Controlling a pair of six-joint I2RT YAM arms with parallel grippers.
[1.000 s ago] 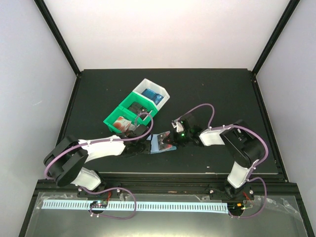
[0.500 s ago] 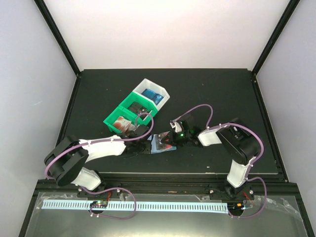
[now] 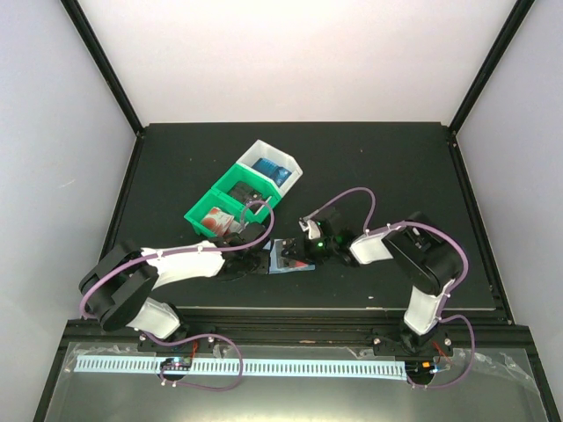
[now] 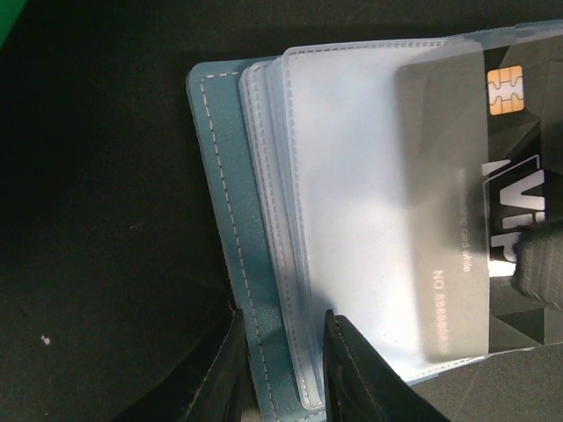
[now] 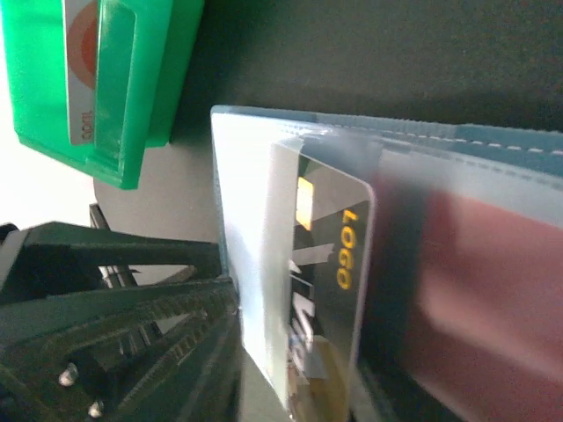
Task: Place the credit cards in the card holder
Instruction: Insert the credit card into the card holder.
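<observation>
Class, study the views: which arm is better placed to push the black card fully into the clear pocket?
Right: the right gripper is opening at the black card, partly inside a clear pocket, while the left gripper clamps the card holder steady.

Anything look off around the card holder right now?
Nothing stands out. The black card sits square, partway inside a clear pocket of the card holder, chip end sticking out; nothing looks bent.

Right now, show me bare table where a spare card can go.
Bare table lies right of the white bin, up to the far edge, and left of the green bins. Crowded: near middle, where both jaws meet at the card holder.
</observation>
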